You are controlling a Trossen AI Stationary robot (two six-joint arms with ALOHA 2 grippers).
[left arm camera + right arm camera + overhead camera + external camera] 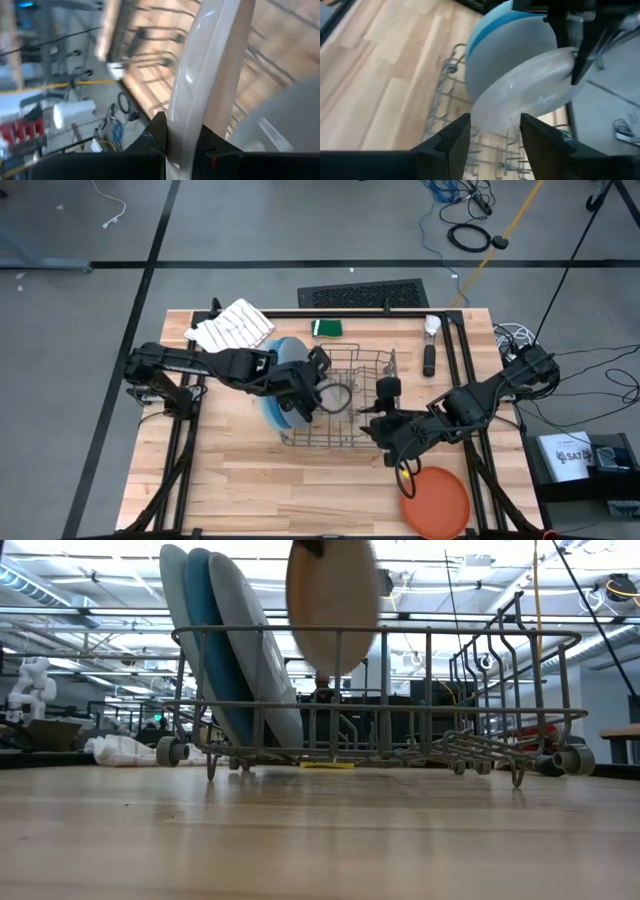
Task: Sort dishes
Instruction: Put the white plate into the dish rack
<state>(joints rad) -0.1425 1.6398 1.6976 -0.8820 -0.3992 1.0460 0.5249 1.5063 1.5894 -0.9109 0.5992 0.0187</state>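
The left gripper (182,150) is clamped on the rim of an off-white plate (210,75), its two dark fingers pinching the plate's edge from either side and holding it on edge over the wire dish rack (345,402). From table height the same plate hangs above the rack's top rail, its lower edge not yet down between the wires. Just beyond it, toward the left arm's side of the rack, three larger plates stand upright in a row: a light blue one (176,640), a darker blue one (215,650) and a grey one (262,665), leaning close together. Across the rack, the right gripper (492,135) has its fingers spread with nothing between them, pointing at the off-white plate from the other side and just short of it. Behind the right gripper, near the table's front edge, an orange plate (435,500) lies flat on the wood and waits its turn. The step in hand looks like slotting the small plate into the rack, with the left arm carrying it alone. The next move would call for lowering it straight between two wires, clear of the grey plate, then opening only once the rack bears it.
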